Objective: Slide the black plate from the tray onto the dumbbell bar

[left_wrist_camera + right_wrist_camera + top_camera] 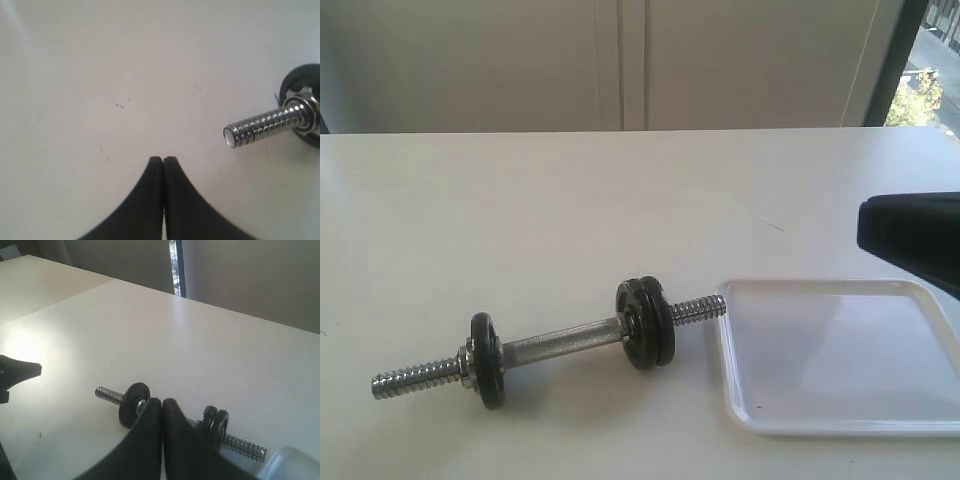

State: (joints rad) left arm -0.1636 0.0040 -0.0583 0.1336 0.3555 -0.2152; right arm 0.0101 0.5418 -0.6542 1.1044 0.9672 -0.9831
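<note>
Both my pincers are pressed fully shut and grip nothing. The left pincer hangs just off the bare threaded end of the dumbbell bar, and the right pincer is raised past the bar's other end. There the black plate sits threaded on against a second disc, so I judge the sliding done and nothing left to carry. Just beyond that end lies the tray, with no disc in the part I can see.

All views (wrists closer) share the dumbbell bar.
</note>
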